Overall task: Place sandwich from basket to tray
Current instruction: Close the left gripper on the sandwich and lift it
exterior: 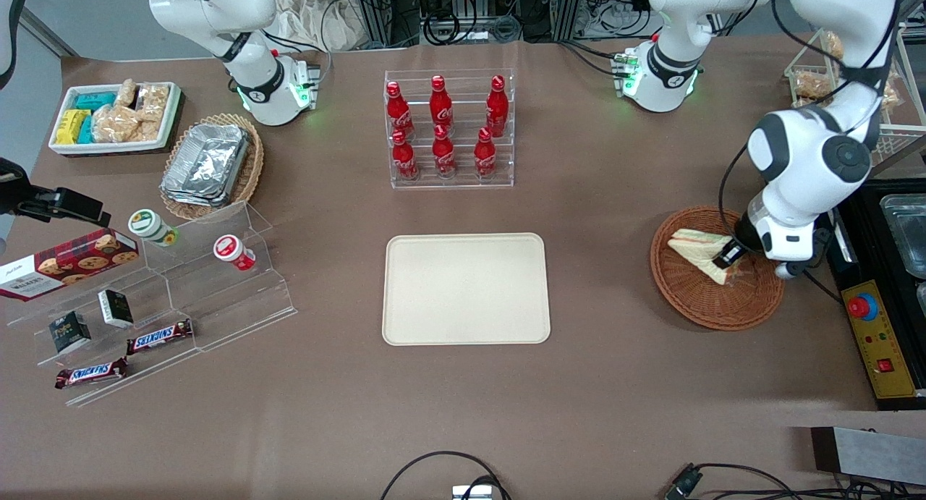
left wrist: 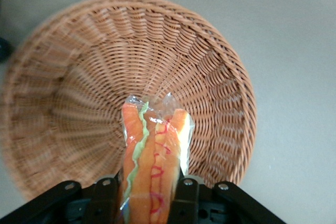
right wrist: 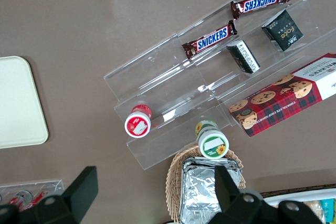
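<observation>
The sandwich [exterior: 693, 247], a pale wedge in clear wrap, is held over the round reddish-brown wicker basket [exterior: 694, 308] toward the working arm's end of the table. My gripper [exterior: 729, 257] is shut on the sandwich's end. In the left wrist view the fingers [left wrist: 186, 195] press both sides of the sandwich [left wrist: 152, 145], whose green and red filling lines show, with the basket [left wrist: 79, 103] under it. I cannot tell whether the sandwich still touches the weave. The cream-beige tray [exterior: 466, 289] lies bare at the table's middle, well apart from the basket.
A clear rack of red cola bottles [exterior: 448, 127] stands farther from the front camera than the tray. A black and yellow control box with a red button [exterior: 872, 333] lies close beside the basket. Toward the parked arm's end are an acrylic snack stand [exterior: 181, 297] and a foil-filled basket [exterior: 210, 163].
</observation>
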Available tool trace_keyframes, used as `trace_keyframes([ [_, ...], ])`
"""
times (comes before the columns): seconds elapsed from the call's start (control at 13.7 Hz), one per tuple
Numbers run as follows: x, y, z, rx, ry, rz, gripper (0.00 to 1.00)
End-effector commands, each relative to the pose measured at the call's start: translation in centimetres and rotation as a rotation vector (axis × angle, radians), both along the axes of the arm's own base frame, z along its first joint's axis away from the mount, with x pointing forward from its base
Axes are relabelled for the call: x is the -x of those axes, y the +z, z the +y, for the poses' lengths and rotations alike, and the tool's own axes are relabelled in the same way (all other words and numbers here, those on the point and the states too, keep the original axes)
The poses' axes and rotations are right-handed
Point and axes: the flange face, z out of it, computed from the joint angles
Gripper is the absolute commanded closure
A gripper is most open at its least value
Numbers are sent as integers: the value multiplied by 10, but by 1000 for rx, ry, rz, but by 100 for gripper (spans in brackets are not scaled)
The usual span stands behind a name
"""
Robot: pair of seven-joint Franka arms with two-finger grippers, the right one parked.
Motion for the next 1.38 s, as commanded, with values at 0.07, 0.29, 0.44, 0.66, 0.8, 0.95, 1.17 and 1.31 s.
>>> trace_keyframes([
  [0.07,-5,56,-61,-89,-176,44,79],
  [0.29,-13,93,-138,-97,-289,40,79],
  [0.44,-13,108,-181,-90,-340,26,79],
  [0.66,-14,117,-236,-96,-449,11,83],
  [0.8,-19,114,-272,-76,-488,3,83],
  [0.95,-27,109,-308,-64,-530,-10,83],
  [1.17,-42,91,-362,-70,-557,-34,82],
  [1.31,-51,76,-385,-68,-582,-41,81],
])
